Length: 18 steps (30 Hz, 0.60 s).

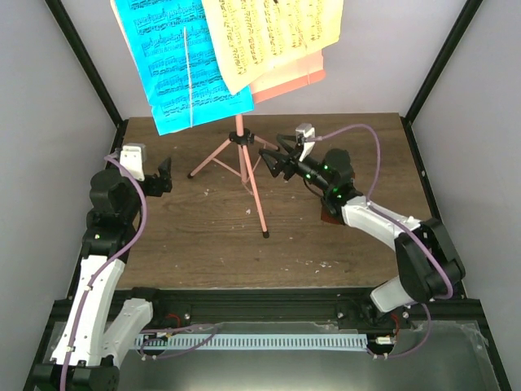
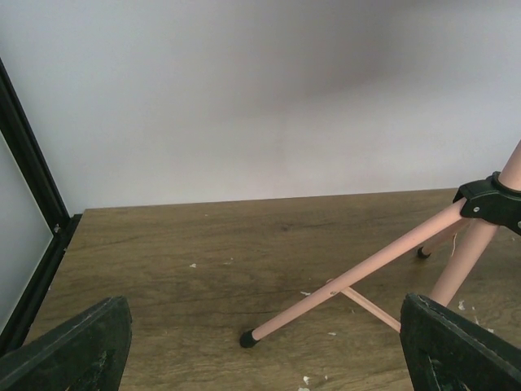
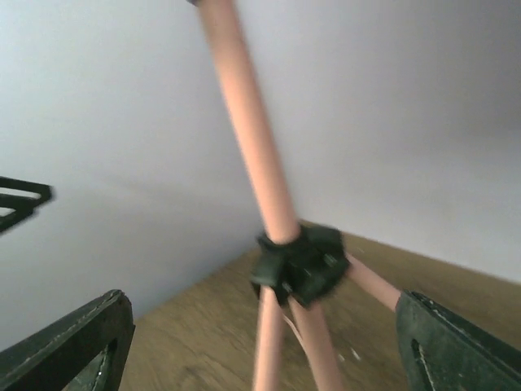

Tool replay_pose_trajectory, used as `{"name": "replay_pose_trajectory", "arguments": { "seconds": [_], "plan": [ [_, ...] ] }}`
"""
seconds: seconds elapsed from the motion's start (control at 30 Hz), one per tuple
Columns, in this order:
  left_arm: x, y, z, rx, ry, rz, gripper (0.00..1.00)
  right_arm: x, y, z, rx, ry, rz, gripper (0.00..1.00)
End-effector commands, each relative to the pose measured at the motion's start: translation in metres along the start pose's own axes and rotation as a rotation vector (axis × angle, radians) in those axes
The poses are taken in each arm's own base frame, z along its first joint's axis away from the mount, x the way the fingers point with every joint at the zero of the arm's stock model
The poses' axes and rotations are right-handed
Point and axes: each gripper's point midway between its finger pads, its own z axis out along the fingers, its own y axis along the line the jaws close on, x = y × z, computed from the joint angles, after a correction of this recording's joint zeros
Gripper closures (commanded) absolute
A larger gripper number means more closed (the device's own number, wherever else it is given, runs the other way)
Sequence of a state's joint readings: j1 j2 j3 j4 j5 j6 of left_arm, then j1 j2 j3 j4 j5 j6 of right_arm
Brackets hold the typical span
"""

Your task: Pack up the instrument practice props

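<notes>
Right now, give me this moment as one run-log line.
music stand: upright, blue page, yellow page on it | left gripper: open, empty, left of stand | right gripper: open, empty, facing its hub

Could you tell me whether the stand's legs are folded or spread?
Spread: the stand has pink legs splayed out, feet on the table.

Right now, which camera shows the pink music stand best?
Top external: the whole music stand shows, from sheet-music pages down to its feet. Left wrist catches only legs and the black hub; right wrist shows a blurred pole and hub close up.
</notes>
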State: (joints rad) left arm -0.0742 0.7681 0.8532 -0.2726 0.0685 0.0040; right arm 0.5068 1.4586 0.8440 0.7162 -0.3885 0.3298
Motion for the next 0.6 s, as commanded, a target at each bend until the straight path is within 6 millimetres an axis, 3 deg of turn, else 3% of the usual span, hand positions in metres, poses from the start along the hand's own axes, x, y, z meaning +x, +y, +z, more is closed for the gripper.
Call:
{"name": "replay_pose_trajectory", "arguments": {
  "seconds": [0.0,0.2,0.57],
  "plan": [
    [0.001,0.000,-0.001,-0.002,-0.006,0.008,0.09,-0.040,0.046,0.011,-0.300,-0.103,-0.116,0.13],
    [0.001,-0.002,-0.001,0.003,-0.007,0.007,0.09,-0.042,0.041,0.043,-0.386,-0.099,-0.130,0.19],
    [0.002,-0.006,-0.001,0.018,-0.006,0.011,0.09,-0.035,0.011,0.095,-0.367,-0.101,-0.126,0.26]
  ]
}}
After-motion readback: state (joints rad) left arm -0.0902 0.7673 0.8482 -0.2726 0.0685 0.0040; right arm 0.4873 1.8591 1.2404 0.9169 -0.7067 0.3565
